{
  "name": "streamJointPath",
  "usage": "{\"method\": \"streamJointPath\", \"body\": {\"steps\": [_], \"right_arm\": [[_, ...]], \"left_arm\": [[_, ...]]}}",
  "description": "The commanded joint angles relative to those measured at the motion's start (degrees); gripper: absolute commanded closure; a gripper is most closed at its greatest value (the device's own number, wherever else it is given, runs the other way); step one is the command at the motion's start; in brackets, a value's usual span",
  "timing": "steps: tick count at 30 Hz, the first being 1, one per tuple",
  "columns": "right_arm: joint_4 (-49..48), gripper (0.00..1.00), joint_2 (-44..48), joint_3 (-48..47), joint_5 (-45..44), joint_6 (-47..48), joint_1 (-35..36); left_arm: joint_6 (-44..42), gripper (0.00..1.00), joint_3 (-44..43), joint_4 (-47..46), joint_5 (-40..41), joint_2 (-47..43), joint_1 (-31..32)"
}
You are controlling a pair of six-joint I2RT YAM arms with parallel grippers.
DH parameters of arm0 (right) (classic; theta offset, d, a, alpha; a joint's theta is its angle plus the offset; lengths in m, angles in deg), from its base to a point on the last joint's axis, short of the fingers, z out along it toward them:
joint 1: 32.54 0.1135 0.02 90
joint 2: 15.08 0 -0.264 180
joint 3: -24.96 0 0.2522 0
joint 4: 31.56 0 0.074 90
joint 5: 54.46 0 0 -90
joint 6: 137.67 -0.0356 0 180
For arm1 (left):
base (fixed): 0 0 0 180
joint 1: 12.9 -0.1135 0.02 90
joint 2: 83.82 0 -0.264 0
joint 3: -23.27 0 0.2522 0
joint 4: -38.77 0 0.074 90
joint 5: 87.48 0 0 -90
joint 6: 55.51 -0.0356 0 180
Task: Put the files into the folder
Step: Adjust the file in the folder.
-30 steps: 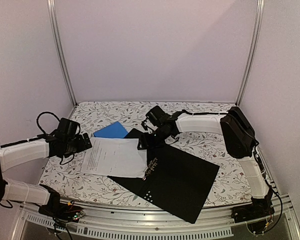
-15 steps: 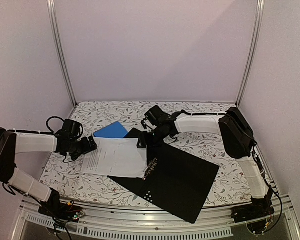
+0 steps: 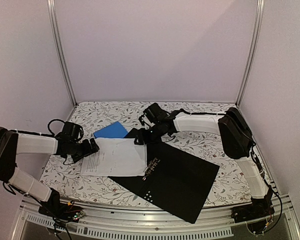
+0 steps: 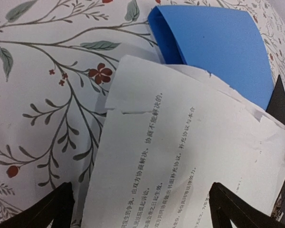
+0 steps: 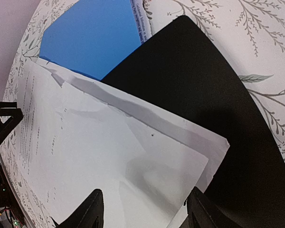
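The files [image 3: 117, 156] are white printed sheets lying loosely stacked, their right part on the left leaf of the open folder [image 3: 182, 177], which shows its black inside and a metal clip [image 3: 151, 167]. My left gripper [image 3: 92, 147] is open at the sheets' left edge; in its wrist view the files [image 4: 190, 156] fill the space ahead of the left gripper [image 4: 140, 213]. My right gripper [image 3: 140, 141] is partly open over the sheets' far right corner; in the right wrist view the files [image 5: 109, 156] lie under the right gripper [image 5: 145, 213], on the black folder [image 5: 199, 80].
A smaller plain blue folder [image 3: 111, 131] lies behind the sheets, partly under them, and shows as the blue folder [image 4: 218, 52] in the left wrist view. The flowered tablecloth [image 3: 200, 112] covers the table. Frame posts and walls enclose the sides.
My left gripper has moved right and come down to the sheets' left edge. My right gripper has shifted slightly left over the far corner, its jaws a little narrower.
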Motion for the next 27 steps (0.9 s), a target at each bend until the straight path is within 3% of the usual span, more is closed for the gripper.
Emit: {"method": "streamJointPath", "body": {"steps": [1, 16, 27], "right_arm": [[-0.53, 0.4, -1.99, -2.21, -1.46, 0.59, -0.27], [-0.15, 0.4, -1.86, -2.46, -3.22, 0.82, -1.77], [3.93, 0.33, -1.71, -1.92, -5.95, 1.64, -1.81]], "left_arm": [[-0.75, 0.01, 0.78, -1.21, -1.86, 0.59, -0.12], [-4.46, 0.01, -1.77, -3.1, -5.08, 1.7, 0.08], [-3.89, 0.01, -2.71, -3.1, -5.19, 2.26, 0.12]]}}
